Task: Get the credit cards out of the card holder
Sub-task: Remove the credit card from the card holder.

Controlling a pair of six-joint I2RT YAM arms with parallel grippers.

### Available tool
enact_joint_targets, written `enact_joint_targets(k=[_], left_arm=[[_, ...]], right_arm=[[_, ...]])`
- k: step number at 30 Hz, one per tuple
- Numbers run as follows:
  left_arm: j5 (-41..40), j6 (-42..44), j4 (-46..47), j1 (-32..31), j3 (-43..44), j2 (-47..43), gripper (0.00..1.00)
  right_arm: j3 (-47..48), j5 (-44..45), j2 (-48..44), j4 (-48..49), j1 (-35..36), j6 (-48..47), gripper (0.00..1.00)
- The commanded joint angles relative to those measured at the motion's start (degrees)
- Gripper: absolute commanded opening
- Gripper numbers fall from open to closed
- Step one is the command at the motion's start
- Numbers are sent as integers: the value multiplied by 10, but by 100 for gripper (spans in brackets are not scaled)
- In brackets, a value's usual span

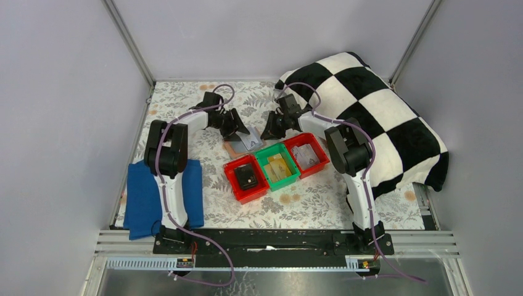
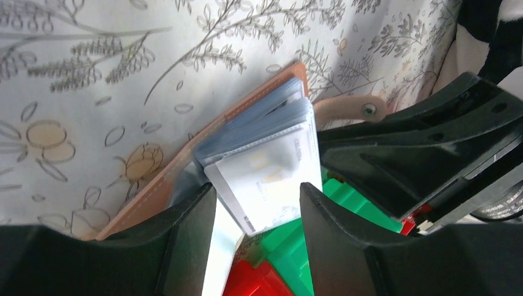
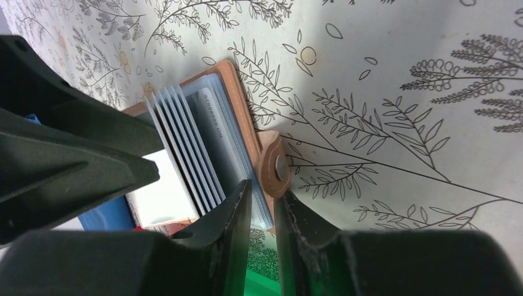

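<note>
The salmon-pink card holder (image 1: pixel 235 148) lies open on the floral table behind the bins. In the left wrist view its pink edge (image 2: pixel 179 161) shows, with clear sleeves fanned up. A white credit card (image 2: pixel 265 179) sticks out of the sleeves between the fingers of my left gripper (image 2: pixel 258 191), which is open around it. My right gripper (image 3: pixel 262 185) is shut on the holder's edge beside the snap tab (image 3: pixel 275 166). The holder (image 3: pixel 237 92) shows several pale grey-blue card stripes (image 3: pixel 185 148) and the white card (image 3: pixel 163 197). Both grippers, the left (image 1: pixel 237 127) and the right (image 1: pixel 271 129), meet at the holder.
Three bins stand in a row just in front of the holder: a red one (image 1: pixel 236 190) with a black item, a green one (image 1: pixel 269 177) and a red one (image 1: pixel 321 153), both with cards. A blue cloth (image 1: pixel 139 203) lies at the left. A black-and-white checkered cloth (image 1: pixel 370 117) fills the right.
</note>
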Motion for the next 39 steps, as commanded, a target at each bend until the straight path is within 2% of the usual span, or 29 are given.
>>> enact_joint_targets(k=[1, 13, 27, 39], left_arm=[[-7, 20, 5, 7, 48, 23, 56], [14, 28, -11, 7, 126, 49, 56], [8, 18, 33, 7, -2, -39, 56], [5, 10, 59, 10, -29, -38, 52]], right_arm=[[-18, -12, -15, -11, 18, 12, 27], [5, 72, -73, -45, 8, -19, 29], [10, 36, -86, -4, 20, -1, 30], [39, -1, -53, -3, 40, -4, 32]])
